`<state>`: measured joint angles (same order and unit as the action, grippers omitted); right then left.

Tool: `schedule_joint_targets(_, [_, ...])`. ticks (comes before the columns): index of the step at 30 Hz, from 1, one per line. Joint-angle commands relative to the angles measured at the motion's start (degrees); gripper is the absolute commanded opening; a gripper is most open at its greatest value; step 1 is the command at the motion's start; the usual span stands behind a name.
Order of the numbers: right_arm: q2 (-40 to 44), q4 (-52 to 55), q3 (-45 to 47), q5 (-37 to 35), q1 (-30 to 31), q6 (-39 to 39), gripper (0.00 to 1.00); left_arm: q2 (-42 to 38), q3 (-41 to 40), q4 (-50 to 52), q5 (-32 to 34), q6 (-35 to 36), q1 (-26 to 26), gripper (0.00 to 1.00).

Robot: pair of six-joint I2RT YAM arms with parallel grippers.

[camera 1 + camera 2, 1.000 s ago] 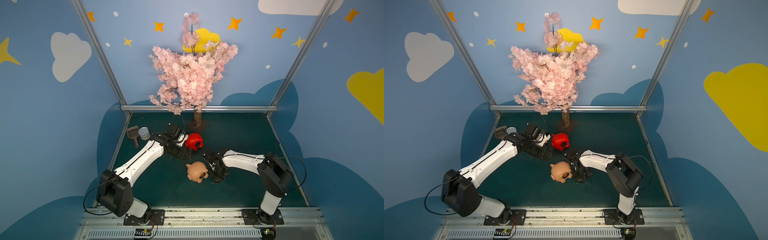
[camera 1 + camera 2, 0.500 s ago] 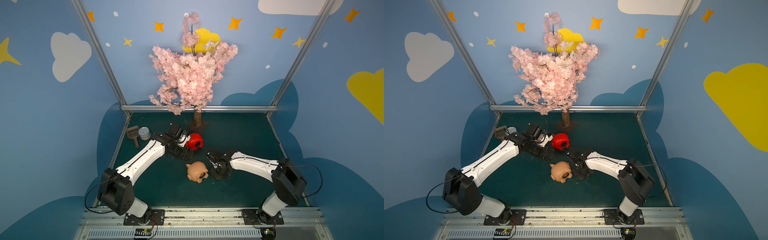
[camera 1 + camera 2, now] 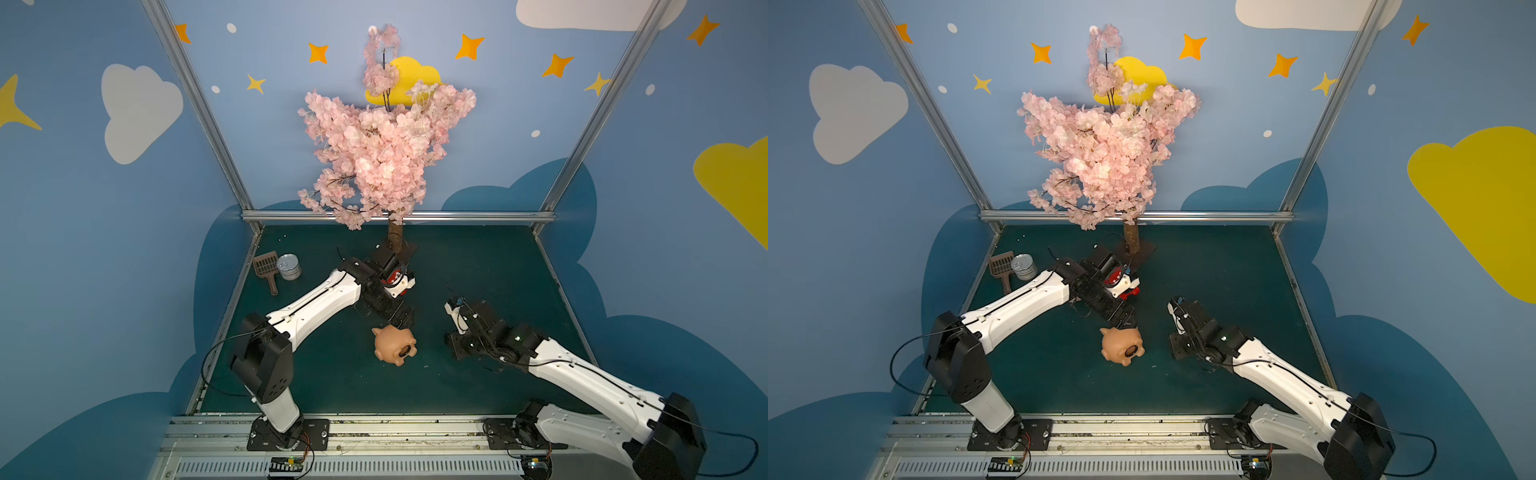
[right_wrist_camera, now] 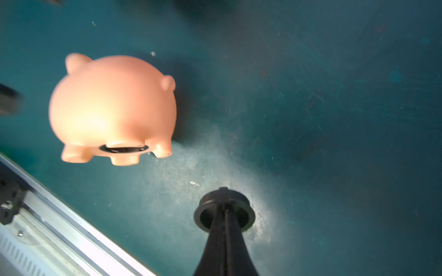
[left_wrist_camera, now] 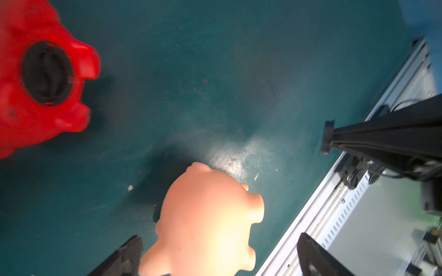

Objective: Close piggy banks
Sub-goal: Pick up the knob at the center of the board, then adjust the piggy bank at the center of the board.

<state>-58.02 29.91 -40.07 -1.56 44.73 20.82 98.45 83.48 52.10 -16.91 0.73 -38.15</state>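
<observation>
Blue walls all round with painted clouds and orange stars, and a fake pink blossom tree point(image 3: 374, 158) planted at the back of a dark teal desk point(image 3: 478, 266). Off in the far left corner there's a silver tin can point(image 3: 289, 266) with a brown slotted scoop point(image 3: 266, 266) right beside it.

The peach piggy bank point(image 3: 392, 345) is lying tipped over near the middle of the desk, feet pointing at the front rail, with a dark round ring showing on its belly. Can't tell if that's a plug or just the hole. The red piggy bank point(image 5: 24, 124) sits further back, mostly hidden under the left wrist in both top views. It's belly-up toward the wrist camera with a dark circle there too, but too blurry to call.

The left hand point(image 5: 219, 237) is spread wide, one finger either side of the peach pig. It's right over it, though whether it's touching I honestly can't say.

The right hand point(image 4: 224, 210) is on the other side of that pig, clearly apart from it. Its fingers are pressed together, pinching a small black plug point(image 4: 203, 205) close above the bare desk.
</observation>
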Motion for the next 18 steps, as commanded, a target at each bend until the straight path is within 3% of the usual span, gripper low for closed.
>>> schedule_joint_targets(1, [5.74, -9.03, 5.34, 1.48, -0.91, 2.21, 0.00, 1.55, 1.48, 4.85, 1.27, 3.62, -1.79, 0.99])
schedule_joint_targets(8, [20.90, -20.67, 17.31, -0.16, -1.80, 3.02, 0.00, 4.54, 3.37, 7.80, 8.61, 3.00, -2.61, 0.99])
schedule_joint_targets(13, [26.81, -21.42, 19.80, -2.28, -1.92, 1.57, 0.00, 4.55, 3.30, 8.49, 7.98, 4.54, -3.48, 0.99])
schedule_joint_targets(18, [27.53, -20.60, 19.42, -1.63, -1.98, 0.89, 0.00, 5.10, 3.25, 9.60, 5.77, 6.16, -3.51, 0.99])
